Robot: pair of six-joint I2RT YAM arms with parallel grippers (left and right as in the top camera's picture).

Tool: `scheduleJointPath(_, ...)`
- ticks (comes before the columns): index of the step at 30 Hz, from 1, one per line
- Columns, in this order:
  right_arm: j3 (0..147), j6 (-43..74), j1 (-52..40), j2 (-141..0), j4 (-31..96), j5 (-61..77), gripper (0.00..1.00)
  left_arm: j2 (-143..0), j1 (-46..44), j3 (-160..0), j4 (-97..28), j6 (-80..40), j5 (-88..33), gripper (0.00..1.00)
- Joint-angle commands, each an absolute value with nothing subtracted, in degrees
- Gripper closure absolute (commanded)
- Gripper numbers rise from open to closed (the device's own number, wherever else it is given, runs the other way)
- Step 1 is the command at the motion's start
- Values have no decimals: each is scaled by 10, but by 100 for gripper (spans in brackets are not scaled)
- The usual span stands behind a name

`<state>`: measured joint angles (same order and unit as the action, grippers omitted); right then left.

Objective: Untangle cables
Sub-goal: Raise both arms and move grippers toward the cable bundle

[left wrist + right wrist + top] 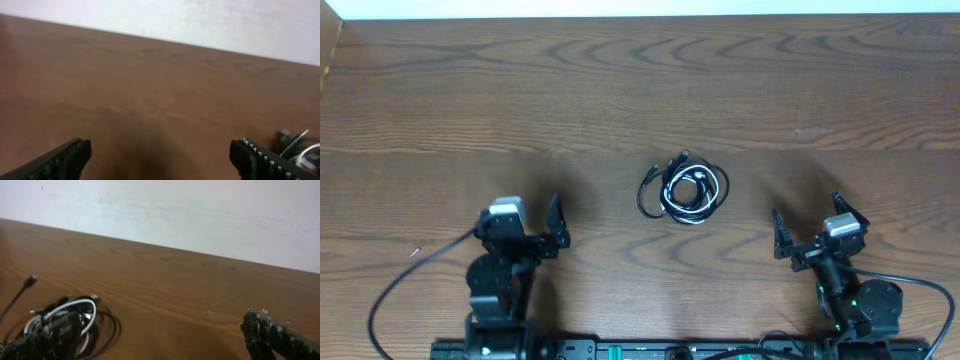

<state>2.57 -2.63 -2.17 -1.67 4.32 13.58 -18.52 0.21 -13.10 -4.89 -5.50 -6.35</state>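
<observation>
Underneath, table: brown wood-grain tabletop (470, 90) that fills the overhead view and bears everything else.
Wall: pale white surface (200, 215) beyond the far edge of the table in both wrist views.
Left arm: black, at the near left, with a thick black wire (395, 290) looping out to its left.
Left gripper (558, 225): fingers spread wide with nothing between them, only bare wood ahead in its own view.
Right arm: black, at the near right.
Right gripper (815, 228): fingers also spread wide, holding nothing.
Cables (684, 190): thin black cords and one white cord coiled together in a small tangled bundle. It lies flat near the middle of the table, between the two grippers and farther out, apart from both. A black plug end points to the far side.
Right wrist view: the bundle shows low on the left.
</observation>
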Motion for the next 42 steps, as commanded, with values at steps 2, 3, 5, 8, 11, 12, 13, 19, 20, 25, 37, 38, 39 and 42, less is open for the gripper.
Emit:
scheduleJointPath(2, 83, 0, -24, -45, 55, 152, 1, -265, 3, -250, -67, -46, -101, 5)
scheduleJointPath(3, 97, 0, -24, -56, 58, 152, 1, -284, 3, -278, -81, -45, -103, 5)
scheduleJointPath(5, 127, 0, -23, -80, 66, 152, 1, -321, 3, -332, -114, -45, -112, 5)
scheduleJointPath(8, 180, -1, -21, -131, 81, 158, 1, -378, 3, -418, -180, -45, -112, 5)
scheduleJointPath(11, 235, -1, -18, -190, 102, 174, 1, -429, 3, -496, -240, -45, -112, 5)
scheduleJointPath(12, 257, -1, -17, -216, 110, 183, 1, -445, 3, -521, -259, -45, -112, 5)
scheduleJointPath(13, 276, -5, -15, -239, 117, 192, 1, -462, 3, -545, -277, -45, -112, 5)
scheduleJointPath(19, 416, -34, 0, -388, 186, 253, 1, -572, 3, -689, -388, -45, -112, 5)
scheduleJointPath(20, 449, -35, 3, -416, 211, 266, 1, -593, 3, -716, -407, -45, -112, 5)
scheduleJointPath(25, 609, -57, 22, -536, 354, 301, 1, -674, 3, -839, -503, -36, -111, 5)
scheduleJointPath(37, 795, -111, 26, -746, 521, 371, 1, -746, 3, -921, -575, -37, -167, 5)
scheduleJointPath(38, 795, -96, 26, -754, 521, 385, 1, -747, 3, -918, -576, -37, -180, 5)
scheduleJointPath(39, 795, -79, 25, -765, 521, 402, 1, -749, 2, -915, -577, -37, -194, 5)
scheduleJointPath(42, 795, -71, 19, -790, 521, 433, 2, -760, -5, -905, -585, -37, -206, 11)
